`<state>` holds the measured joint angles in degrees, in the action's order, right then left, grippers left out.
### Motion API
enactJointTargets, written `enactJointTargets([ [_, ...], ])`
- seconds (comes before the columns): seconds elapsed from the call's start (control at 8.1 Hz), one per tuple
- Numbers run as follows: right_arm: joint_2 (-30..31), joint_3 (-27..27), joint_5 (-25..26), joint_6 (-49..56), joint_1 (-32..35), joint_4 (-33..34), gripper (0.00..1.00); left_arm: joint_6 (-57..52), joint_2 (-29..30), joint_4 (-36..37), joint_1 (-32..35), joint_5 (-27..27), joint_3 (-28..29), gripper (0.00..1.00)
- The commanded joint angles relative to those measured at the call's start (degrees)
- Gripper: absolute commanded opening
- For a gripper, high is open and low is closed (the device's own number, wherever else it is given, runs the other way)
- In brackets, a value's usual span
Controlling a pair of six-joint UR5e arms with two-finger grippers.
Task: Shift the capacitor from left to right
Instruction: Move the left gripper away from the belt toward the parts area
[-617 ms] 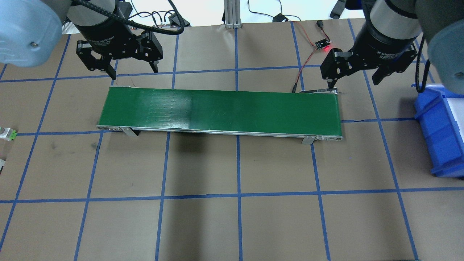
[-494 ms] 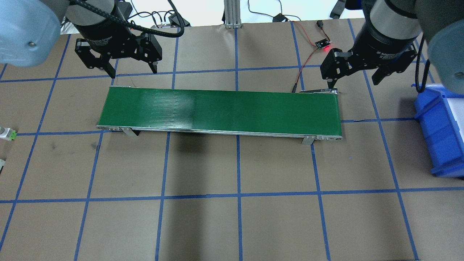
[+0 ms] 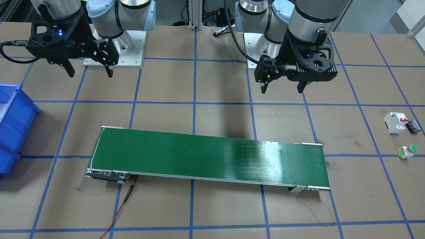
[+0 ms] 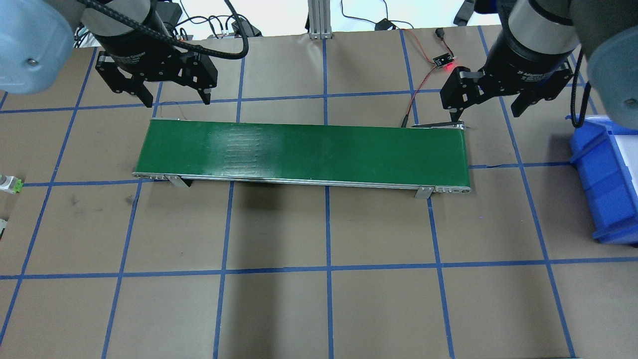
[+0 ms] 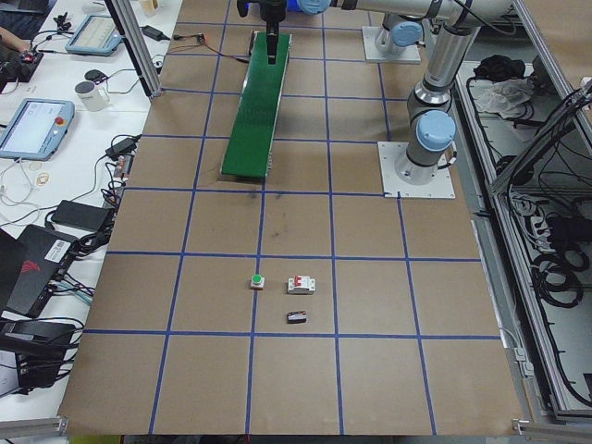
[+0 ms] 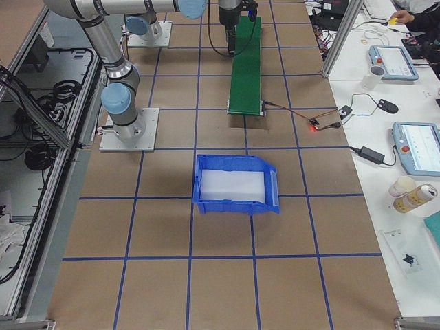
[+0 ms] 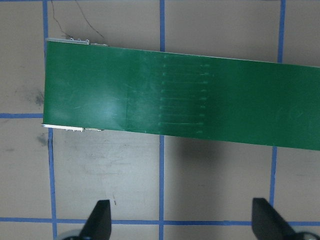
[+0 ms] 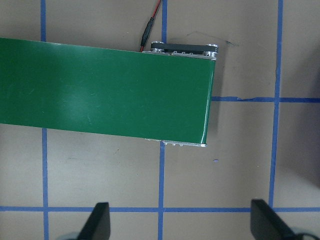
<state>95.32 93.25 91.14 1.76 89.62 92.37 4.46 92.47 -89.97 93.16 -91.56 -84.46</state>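
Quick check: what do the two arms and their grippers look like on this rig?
Silver-grey arms with pale blue joint caps. The left gripper and right gripper are black, two-fingered, with white lettering on the body. A braided black cable runs to the left one.

We see bright, even light coming from above. It makes a shiny pale patch on the green belt (image 4: 304, 149), near the robot's left end. Soft grey shadows lie on the brown table (image 4: 379, 309) beside the belt. Our pictures look sharp. In the left side view the capacitor (image 5: 297, 317) is only a tiny dark smudge.
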Motion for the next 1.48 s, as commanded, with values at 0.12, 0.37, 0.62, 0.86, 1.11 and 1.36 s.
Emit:
enactJointTargets([
  [0.12,0.0,0.0,0.0,0.0,0.0,0.0,1.0,-12.1,0.8,0.1,-15.7,-0.5,0.8,1.0],
  [0.37,0.0,0.0,0.0,0.0,0.0,0.0,1.0,-20.8,1.8,0.7,-28.8,-0.5,0.8,1.0],
  [0.62,0.0,0.0,0.1,0.0,0.0,0.0,1.0,-30.7,3.4,3.3,-37.2,-0.7,0.8,1.0],
  [0.86,0.0,0.0,0.0,0.0,0.0,0.0,1.0,-42.1,6.3,8.5,-45.3,-0.9,0.8,1.0],
  [1.11,0.0,0.0,0.1,0.0,0.0,0.0,1.0,-51.5,11.3,12.4,-54.3,-0.4,0.8,1.0],
  [1.36,0.0,0.0,0.0,0.0,0.0,0.0,1.0,-59.2,17.6,18.2,-60.1,-0.5,0.8,1.0],
])
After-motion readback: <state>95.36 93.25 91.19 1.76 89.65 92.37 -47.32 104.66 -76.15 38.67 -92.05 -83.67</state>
